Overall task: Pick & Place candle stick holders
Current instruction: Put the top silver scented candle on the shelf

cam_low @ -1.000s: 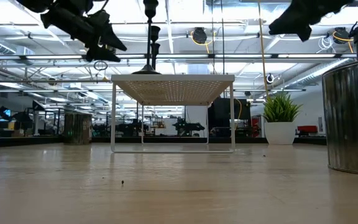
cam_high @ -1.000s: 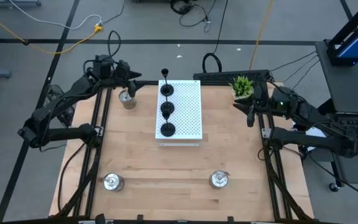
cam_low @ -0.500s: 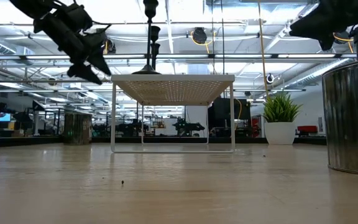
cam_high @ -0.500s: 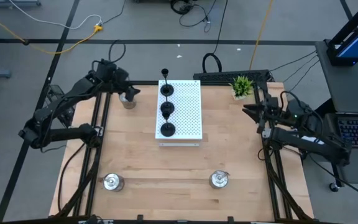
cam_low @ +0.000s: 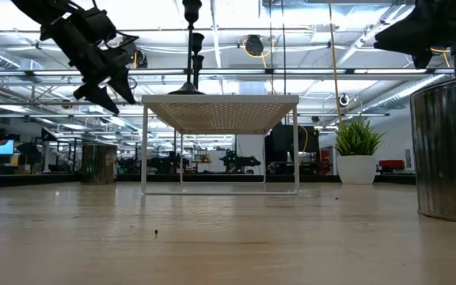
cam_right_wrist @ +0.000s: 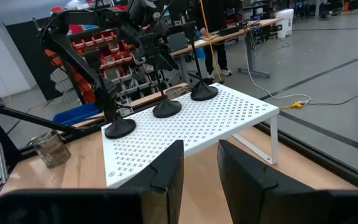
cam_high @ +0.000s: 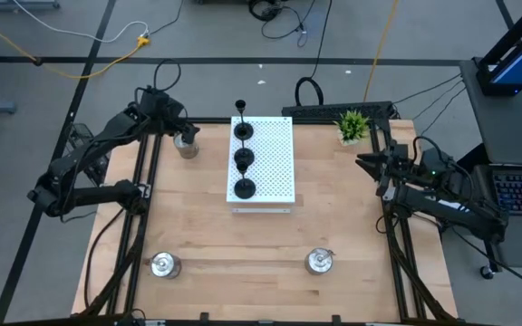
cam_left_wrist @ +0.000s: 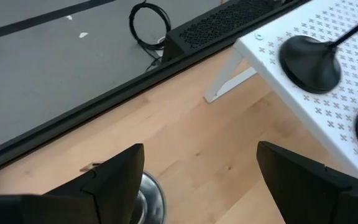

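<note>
Three black candle stick holders [cam_high: 243,160] stand in a row on the white perforated board [cam_high: 275,167]. Three silver holders stand on the table: one at the far left [cam_high: 186,148], one near left [cam_high: 163,264], one near right [cam_high: 319,262]. My left gripper [cam_high: 187,134] hangs open just above the far-left silver holder [cam_left_wrist: 149,200], slanting down, touching nothing. My right gripper [cam_high: 368,163] waits level at the table's right edge. Its fingers [cam_right_wrist: 166,168] are narrowly open, with nothing between them.
A small green potted plant [cam_high: 352,125] stands at the far right corner, close to my right gripper. The board stands on legs [cam_low: 145,150], raised above the table. Bare wood lies between the board and the two near holders.
My left gripper has sunk toward the far-left silver holder and tipped its fingers further downward, staying open. My right arm has folded back toward the table's right edge and come lower. No holder has moved.
</note>
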{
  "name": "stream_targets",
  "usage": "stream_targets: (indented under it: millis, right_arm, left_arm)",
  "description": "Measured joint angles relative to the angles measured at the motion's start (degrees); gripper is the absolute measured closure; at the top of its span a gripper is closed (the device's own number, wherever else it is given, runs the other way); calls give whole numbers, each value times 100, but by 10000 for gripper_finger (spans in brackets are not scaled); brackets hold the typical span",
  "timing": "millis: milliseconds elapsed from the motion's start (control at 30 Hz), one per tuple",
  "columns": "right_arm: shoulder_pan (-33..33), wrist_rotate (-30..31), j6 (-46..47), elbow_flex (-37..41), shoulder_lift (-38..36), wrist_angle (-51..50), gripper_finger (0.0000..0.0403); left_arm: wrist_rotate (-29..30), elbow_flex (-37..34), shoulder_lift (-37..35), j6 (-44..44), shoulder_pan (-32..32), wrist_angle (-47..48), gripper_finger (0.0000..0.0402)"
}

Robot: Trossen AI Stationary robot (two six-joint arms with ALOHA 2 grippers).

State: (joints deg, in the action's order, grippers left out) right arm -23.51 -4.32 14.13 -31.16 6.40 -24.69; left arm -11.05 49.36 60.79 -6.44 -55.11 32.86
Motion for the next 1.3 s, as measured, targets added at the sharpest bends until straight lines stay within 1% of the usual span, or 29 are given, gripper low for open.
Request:
stream_targets:
  millis: [100, 367, 500, 767, 867, 1100, 1300]
  right_arm:
    - [0, 0, 0, 0, -6, 2, 314]
    - [0, -8, 17, 0, -3, 0, 314]
    - [0, -15, 17, 0, -3, 0, 314]
    - [0, -1, 16, 0, -3, 0, 314]
    - [0, 0, 9, 0, -3, 0, 314]
    - [0, 0, 0, 0, -3, 0, 314]
    - [-2, 0, 13, 0, -3, 0, 314]
  left_arm:
    - [85, 0, 97, -34, -6, 38, 80]
    - [5, -2, 562, -59, -128, 56, 62]
    - [-225, 24, 637, -409, -156, 52, 44]
    - [-238, 710, 635, -746, -323, 585, 16]
    - [-171, 907, 644, -647, -381, 778, 15]
    - [-98, 916, 613, -94, -377, 591, 18]
    - [-194, 916, 616, -553, -363, 572, 15]
